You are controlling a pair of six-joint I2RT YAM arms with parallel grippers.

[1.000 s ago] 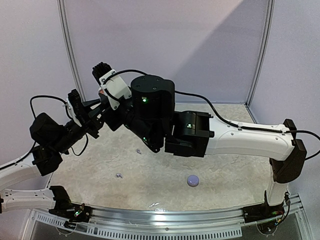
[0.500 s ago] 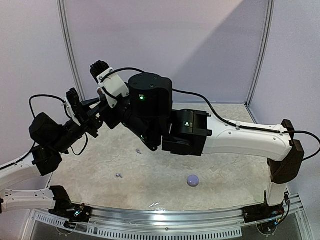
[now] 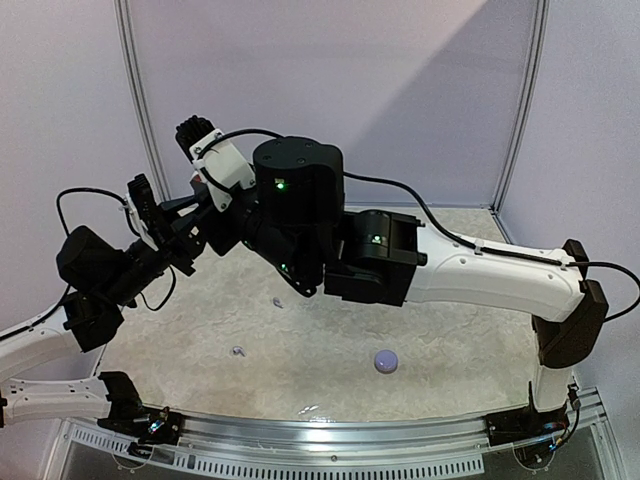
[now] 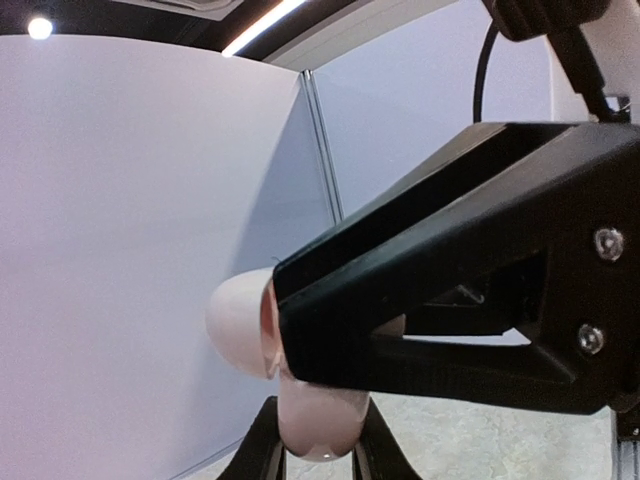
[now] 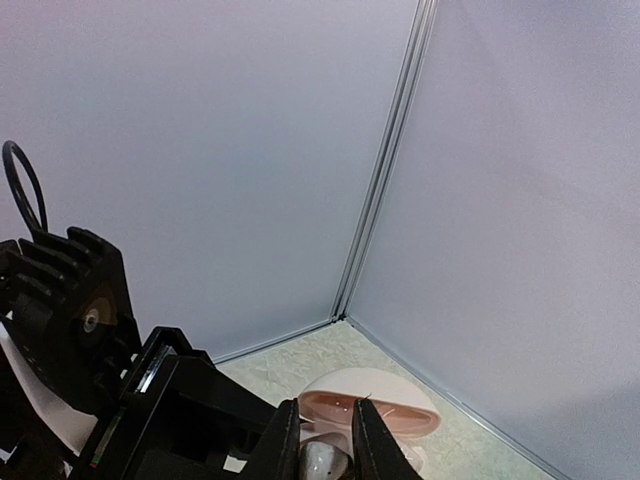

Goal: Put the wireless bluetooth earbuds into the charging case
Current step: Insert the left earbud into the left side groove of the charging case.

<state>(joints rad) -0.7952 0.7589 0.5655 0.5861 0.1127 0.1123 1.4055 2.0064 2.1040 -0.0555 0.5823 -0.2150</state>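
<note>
Both arms are raised above the table's back left, grippers meeting tip to tip. My left gripper (image 4: pixel 318 442) is shut on the charging case (image 4: pixel 318 420), pale and rounded, its lid (image 4: pixel 238 325) hinged open to the left. The right gripper's black finger (image 4: pixel 450 300) crosses right in front of the case. In the right wrist view my right gripper (image 5: pixel 325 442) stands narrow around a small glossy pale earbud (image 5: pixel 322 466), just before the open lid (image 5: pixel 385 410). From above, the left gripper (image 3: pixel 186 224) and right gripper (image 3: pixel 208 207) hide the case.
On the mottled table lie two tiny pale pieces like earbuds (image 3: pixel 278 301) (image 3: pixel 237 351) and a small round lavender object (image 3: pixel 386 361). Grey walls with metal posts (image 3: pixel 135 95) stand close behind the grippers. The right arm's big black joint (image 3: pixel 295 195) hangs over the table's middle.
Both grippers have drifted slightly up and to the left together, staying tip to tip. The pieces on the table have not moved.
</note>
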